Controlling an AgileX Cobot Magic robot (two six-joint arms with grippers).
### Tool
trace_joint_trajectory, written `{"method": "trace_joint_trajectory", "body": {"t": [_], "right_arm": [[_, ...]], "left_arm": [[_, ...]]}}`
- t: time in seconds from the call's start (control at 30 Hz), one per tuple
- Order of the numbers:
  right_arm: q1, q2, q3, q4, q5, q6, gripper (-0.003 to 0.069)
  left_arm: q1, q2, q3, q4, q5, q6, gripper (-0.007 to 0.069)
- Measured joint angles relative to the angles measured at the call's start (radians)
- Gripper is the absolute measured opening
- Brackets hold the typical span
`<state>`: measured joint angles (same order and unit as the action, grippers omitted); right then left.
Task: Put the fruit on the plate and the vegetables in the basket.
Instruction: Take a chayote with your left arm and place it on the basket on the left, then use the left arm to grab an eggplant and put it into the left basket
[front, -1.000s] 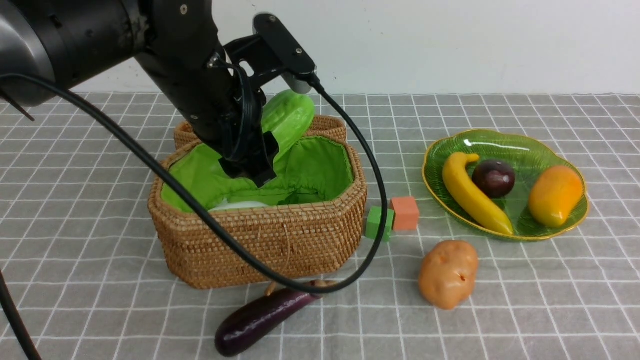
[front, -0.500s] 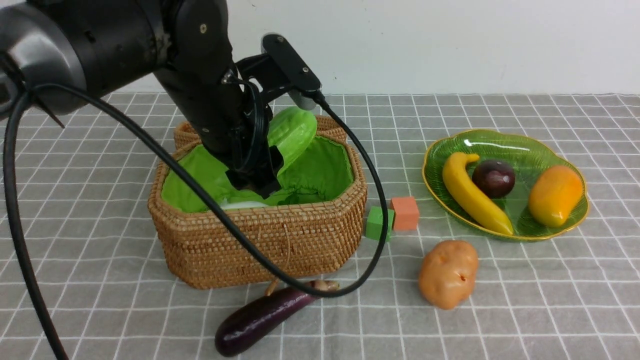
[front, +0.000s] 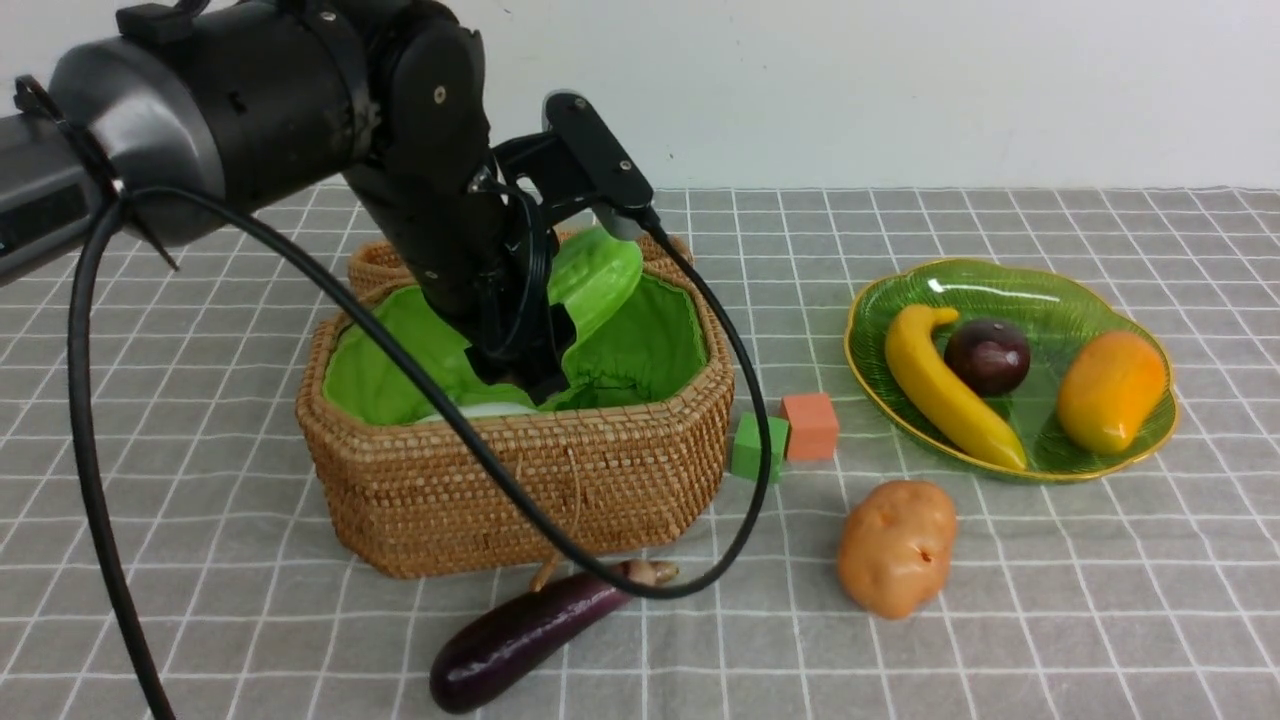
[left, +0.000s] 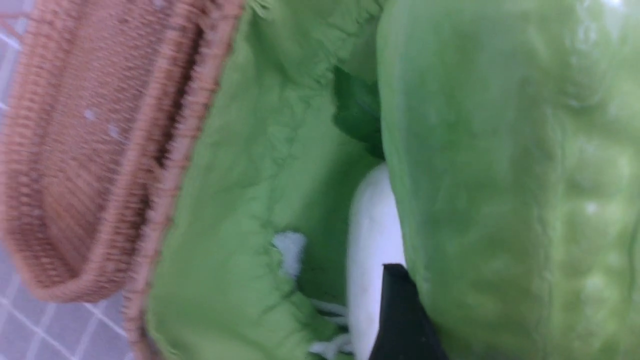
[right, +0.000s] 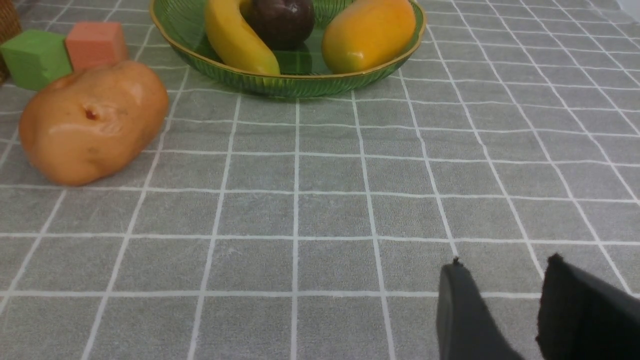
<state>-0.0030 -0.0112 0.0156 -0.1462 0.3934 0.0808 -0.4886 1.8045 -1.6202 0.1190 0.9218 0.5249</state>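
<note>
1. The left hand (front: 545, 345) is clamped on the cucumber (front: 597, 277), tilted low over the basket (front: 520, 470), probably to drop it beside the radish (front: 490, 409).
2. The fruit (front: 945, 385) fills the plate (front: 1000, 275), far right.
3. The potato (front: 897, 545) and eggplant (front: 520, 635) lie on the open bench (front: 1100, 600).
4. The right hand (right: 505, 270) has its fingers apart and is empty, with bare bench around it.
</note>
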Motion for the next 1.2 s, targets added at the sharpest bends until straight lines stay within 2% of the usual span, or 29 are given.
{"method": "trace_joint_trajectory", "body": {"t": [0.13, 0.43, 0.6, 0.67, 0.87, 1.07, 1.2], "right_arm": [[0.0, 0.0, 0.0, 0.0, 0.0, 0.0, 0.024], [0.0, 0.0, 0.0, 0.0, 0.0, 0.0, 0.024], [0.0, 0.0, 0.0, 0.0, 0.0, 0.0, 0.024], [0.0, 0.0, 0.0, 0.0, 0.0, 0.0, 0.024], [0.0, 0.0, 0.0, 0.0, 0.0, 0.0, 0.024], [0.0, 0.0, 0.0, 0.0, 0.0, 0.0, 0.024], [0.0, 0.0, 0.0, 0.0, 0.0, 0.0, 0.024]], "left_arm": [[0.0, 0.027, 0.0, 0.052, -0.064, -0.038, 0.0426], [0.0, 0.066, 0.0, 0.057, -0.1, -0.095, 0.0434], [0.0, 0.064, 0.0, 0.059, -0.046, -0.102, 0.0645], [0.0, 0.054, 0.0, 0.059, -0.019, -0.102, 0.0662], [0.0, -0.026, 0.0, 0.038, 0.046, -0.096, 0.0653], [0.0, -0.196, 0.1, -0.222, 0.062, 0.071, 0.0583], [0.0, -0.215, 0.214, -0.292, 0.12, 0.094, 0.0563]]}}
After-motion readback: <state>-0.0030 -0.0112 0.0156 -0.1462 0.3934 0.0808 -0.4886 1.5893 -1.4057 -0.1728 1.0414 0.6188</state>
